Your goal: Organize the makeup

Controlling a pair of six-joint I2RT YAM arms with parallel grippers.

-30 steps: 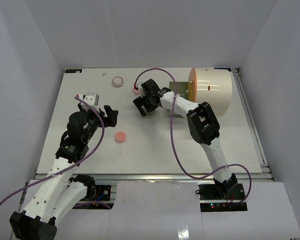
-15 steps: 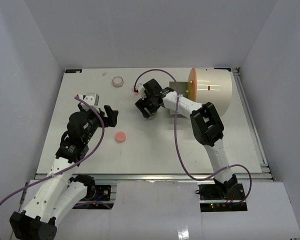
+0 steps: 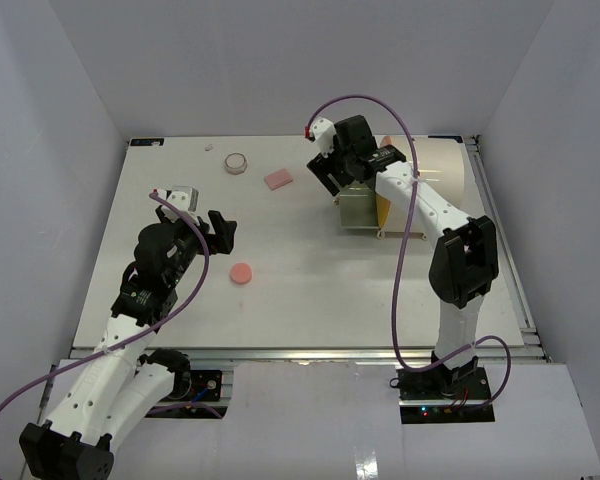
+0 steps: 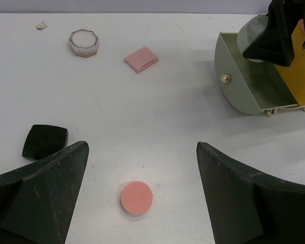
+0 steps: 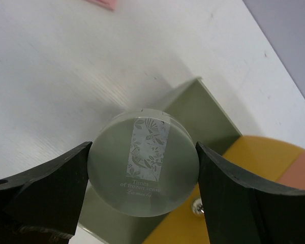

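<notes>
Right gripper [image 5: 142,157] clamped on grey-green round compact [image 5: 142,190], one finger each side of rim. Compact sits over open green drawer [image 4: 244,89] of cream case [image 3: 442,165]. Cannot tell if it touches drawer, and it hides much of drawer floor. Right arm covers part of case from above.

Left gripper [image 4: 142,152] spread wide, holding nothing, above worktop [image 4: 183,127].
- Pink disc [image 4: 136,197] lies on worktop, seen between fingers.
- Black compact [image 4: 44,141] partly cut off by finger.
- Pink pad [image 4: 141,58] and small round jar [image 4: 84,43] lie farther back, apart.
- Scrap [image 4: 40,25] too small to identify.
</notes>
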